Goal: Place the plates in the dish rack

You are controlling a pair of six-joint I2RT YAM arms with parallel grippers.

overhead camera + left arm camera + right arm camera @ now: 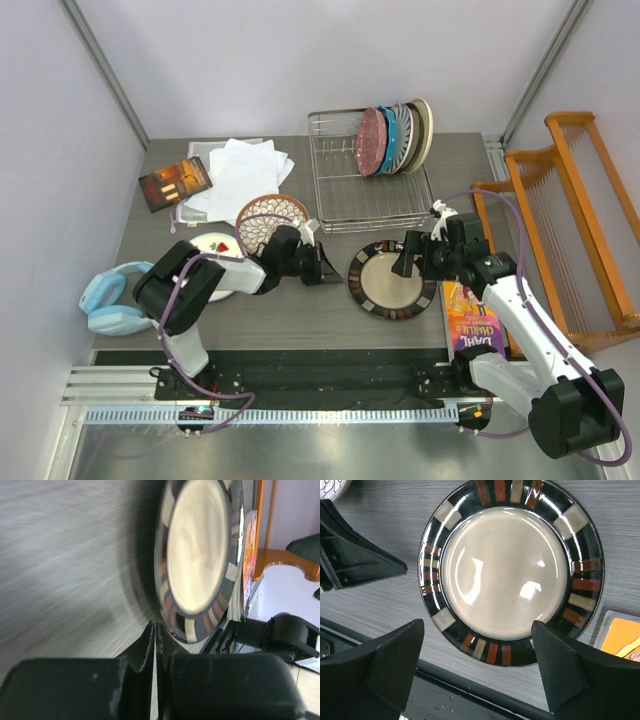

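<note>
My left gripper (325,268) shut, holding nothing, beside dark-rimmed plate (390,285); my right gripper (408,258) wide open above it. Likely next: grip rim, lift toward dish rack (345,195).

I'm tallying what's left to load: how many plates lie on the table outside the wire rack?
3: the dark-rimmed plate in front of the dish rack, the petal-pattern plate left of it, the strawberry plate farther left, partly hidden by the left arm.

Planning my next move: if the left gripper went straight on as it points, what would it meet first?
Probably the edge of the dark-rimmed plate, just beyond the shut fingers of the left gripper; depth unclear.
</note>
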